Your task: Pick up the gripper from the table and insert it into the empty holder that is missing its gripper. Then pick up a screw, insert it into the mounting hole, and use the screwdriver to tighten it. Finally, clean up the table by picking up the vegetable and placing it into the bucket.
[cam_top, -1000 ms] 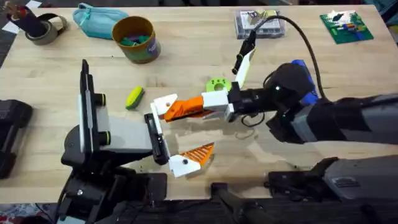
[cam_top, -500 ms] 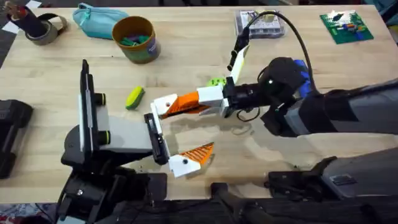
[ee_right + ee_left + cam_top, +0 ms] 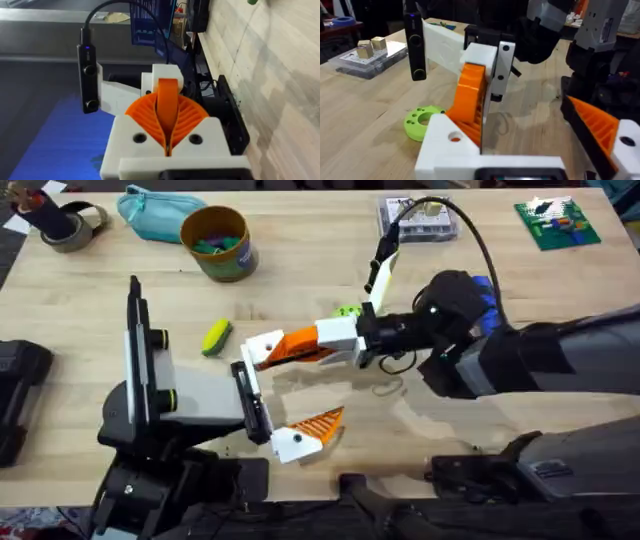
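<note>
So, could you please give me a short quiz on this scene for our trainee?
1. True or false: the vegetable lies in the bucket.
2. What does the right gripper hold? A: a screwdriver. B: neither A nor C. C: a green ring.
3. Fill in: the jaws of the left gripper stand ____ (open or shut).

Key: 1 false, it lies on the table; 2 B; 3 open.
</note>
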